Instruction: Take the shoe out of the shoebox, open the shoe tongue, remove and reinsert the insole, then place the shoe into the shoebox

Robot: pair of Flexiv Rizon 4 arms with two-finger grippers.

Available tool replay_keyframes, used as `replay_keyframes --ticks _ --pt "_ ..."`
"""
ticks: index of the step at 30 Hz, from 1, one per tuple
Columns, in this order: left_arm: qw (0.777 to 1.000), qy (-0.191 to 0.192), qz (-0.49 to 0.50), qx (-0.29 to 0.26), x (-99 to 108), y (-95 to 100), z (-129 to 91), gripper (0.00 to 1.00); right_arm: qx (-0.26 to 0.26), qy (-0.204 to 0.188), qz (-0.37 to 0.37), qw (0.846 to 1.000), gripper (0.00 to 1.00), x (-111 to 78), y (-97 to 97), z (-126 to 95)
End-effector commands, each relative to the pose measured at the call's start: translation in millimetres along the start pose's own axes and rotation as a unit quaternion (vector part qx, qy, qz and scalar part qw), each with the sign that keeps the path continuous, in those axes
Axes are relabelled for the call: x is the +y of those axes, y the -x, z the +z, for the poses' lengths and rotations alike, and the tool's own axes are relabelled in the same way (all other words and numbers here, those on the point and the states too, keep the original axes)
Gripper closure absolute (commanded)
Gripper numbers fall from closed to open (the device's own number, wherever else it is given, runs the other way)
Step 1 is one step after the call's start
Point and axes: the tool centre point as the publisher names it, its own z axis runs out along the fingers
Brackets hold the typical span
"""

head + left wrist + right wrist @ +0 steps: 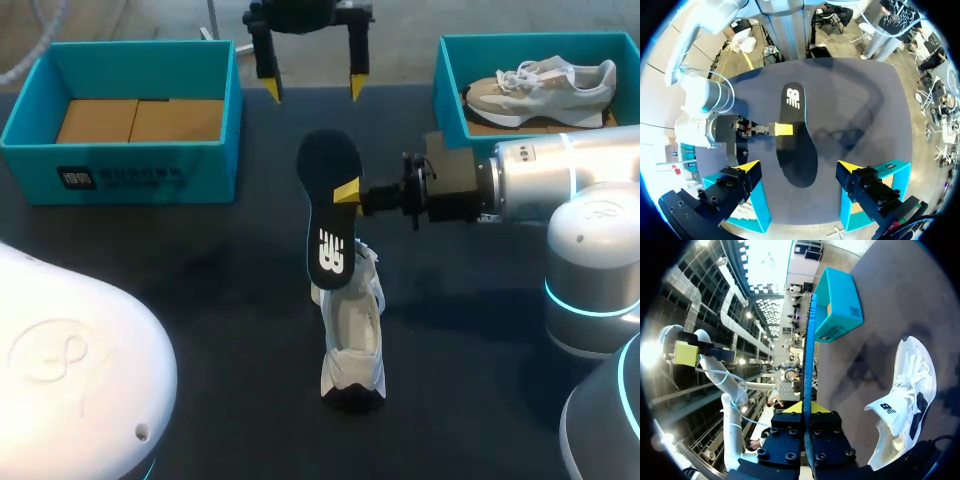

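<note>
My right gripper (347, 191) is shut on the edge of a black insole (330, 205) and holds it up above the table. In the right wrist view the insole (809, 360) shows edge-on between the closed fingers of that gripper (806, 407). Below it a white shoe (352, 335) (905, 400) stands on the dark table, also seen beside the right gripper. My left gripper (313, 88) hangs open and empty over the table's far edge. From its wrist view the left gripper (798, 167) looks down on the insole (797, 135). The teal shoebox (130, 110) at the far left holds only cardboard.
A second teal box (455, 80) at the far right holds another pale shoe (545, 85). My right arm (560, 185) reaches in front of it. The left arm's white base (70, 360) fills the near left corner.
</note>
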Motion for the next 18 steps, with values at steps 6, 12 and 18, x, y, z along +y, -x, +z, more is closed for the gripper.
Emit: replay_keyframes --ticks 6,12,18 --pt "1.000 -0.001 0.018 -0.013 6 8.9 4 0.00 -0.001 0.001 0.000 1.000 1.00 -0.3 0.0 2" --pt "0.994 -0.010 0.028 -0.109 0 -6.6 -2 0.00 -0.001 0.001 0.000 1.000 1.00 -0.3 0.0 2" --pt "0.975 0.000 0.037 -0.218 -19 -27.3 -4 0.00 -0.001 0.001 0.000 1.000 1.00 -0.3 0.0 2"
